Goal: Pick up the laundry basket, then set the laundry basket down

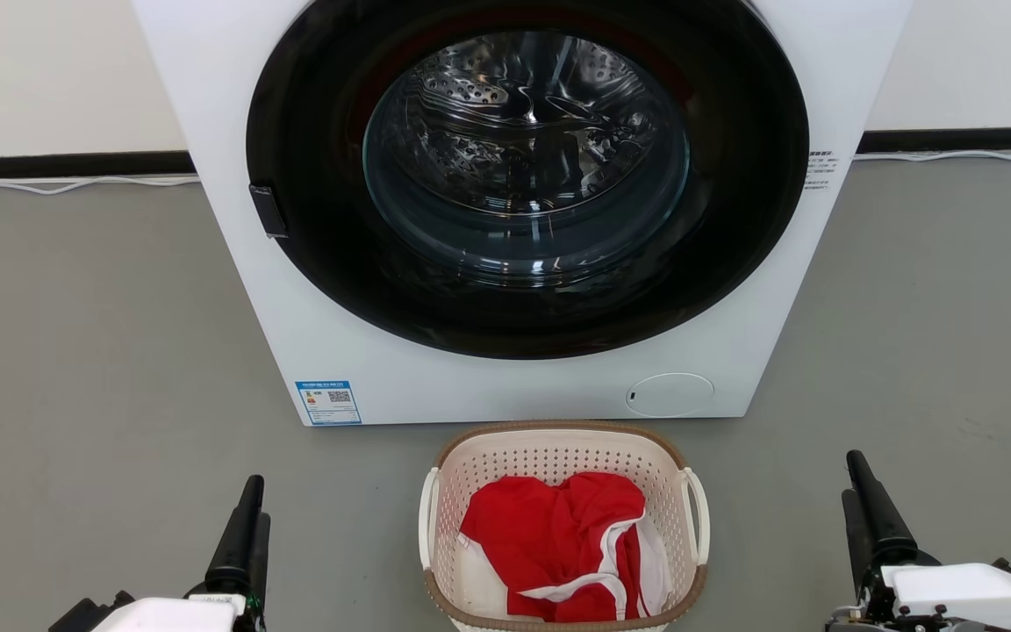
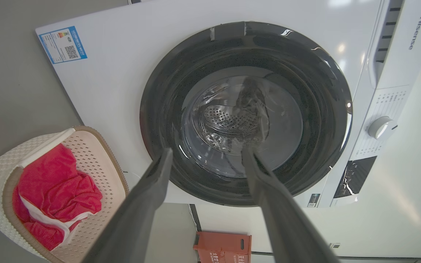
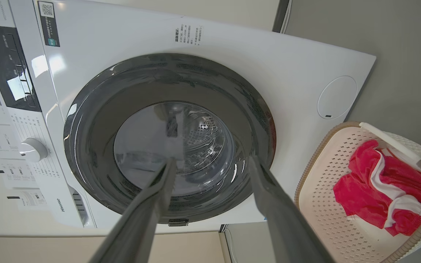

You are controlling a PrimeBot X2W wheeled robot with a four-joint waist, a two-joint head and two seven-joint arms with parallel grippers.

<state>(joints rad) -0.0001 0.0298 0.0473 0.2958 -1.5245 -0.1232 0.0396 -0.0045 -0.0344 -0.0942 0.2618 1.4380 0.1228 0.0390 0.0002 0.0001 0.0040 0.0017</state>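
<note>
Robot and laundry, moments before the lift: a small cream laundry basket sits on the grey floor at the bottom centre of the head view. It is just in front of a white front-loading washer, whose dark round door takes up the upper half of the frame. A red garment with white trim lies crumpled inside the basket. The robot's left pincer stands at the lower left of the frame and its right pincer at the lower right. Each is well apart from the basket and points up the frame toward the machine. In the wrist views both pincers are spread wide with nothing between their fingers, aimed at the washer's door with the basket off to one side. The pick-up appears not yet begun: the basket rests on the floor and its two white loop handles are untouched. The next move, by the look of it, calls for both arms to swing inward and down to the basket's sides, one to each handle or to the brown rim beside it. They would then need to close together and lift evenly so the load rides level. With the washer so near behind, there seems little room to nudge the basket forward.
</note>
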